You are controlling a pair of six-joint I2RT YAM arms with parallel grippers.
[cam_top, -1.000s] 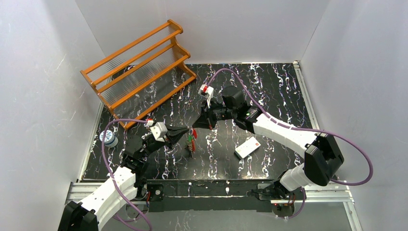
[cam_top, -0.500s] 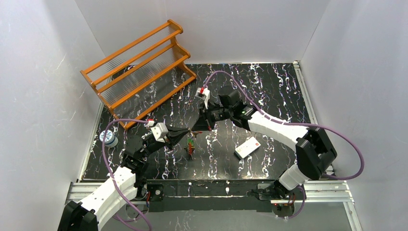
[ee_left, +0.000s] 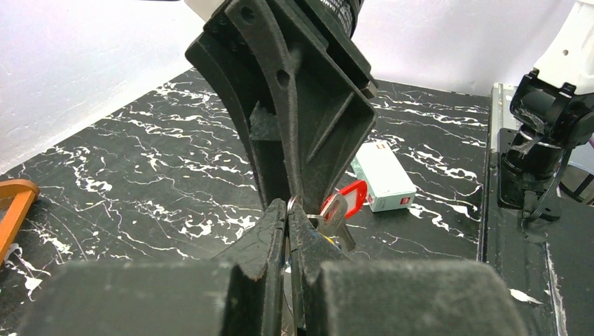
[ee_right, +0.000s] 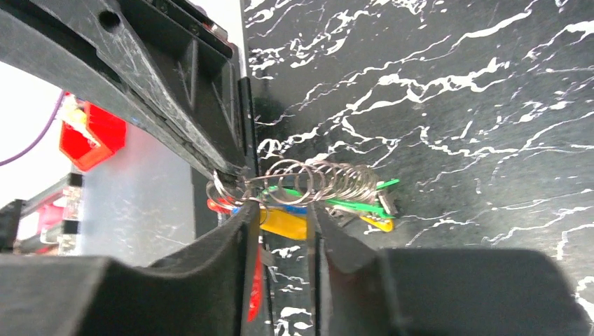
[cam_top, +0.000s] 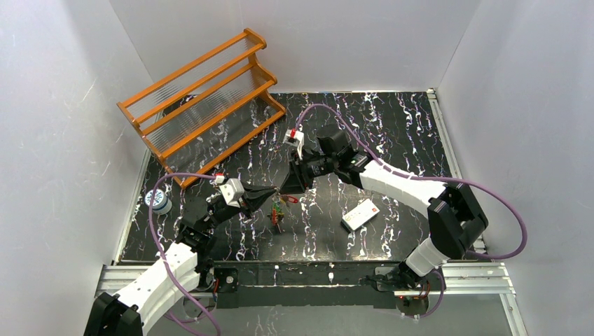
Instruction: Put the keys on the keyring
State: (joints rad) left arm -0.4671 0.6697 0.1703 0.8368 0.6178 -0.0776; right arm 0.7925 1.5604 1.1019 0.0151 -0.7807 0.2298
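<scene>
My left gripper (cam_top: pixel 272 196) (ee_left: pixel 288 210) is shut on the thin silver keyring (ee_left: pixel 292 203) and holds it above the black table. Several coloured keys (cam_top: pixel 278 212) hang from it. In the right wrist view the ring's coils (ee_right: pixel 308 178) carry a green key (ee_right: pixel 350 205) and a yellow key (ee_right: pixel 284 222). A red key (cam_top: pixel 291 199) (ee_left: pixel 344 201) sticks out to the right on the ring. My right gripper (cam_top: pixel 284 189) (ee_right: pixel 281 210) meets the ring tip to tip, its jaws narrowly parted with the table showing between them. A red strip lies along its left finger.
A white card box with a red dot (cam_top: pixel 360 213) (ee_left: pixel 382 176) lies to the right of the grippers. An orange wooden rack (cam_top: pixel 203 105) stands at the back left. A small white and blue tub (cam_top: pixel 160 201) sits at the left edge.
My right gripper has barely moved and is still by the ring. The red key now sticks out to the right of the bunch. My left gripper has stayed put.
</scene>
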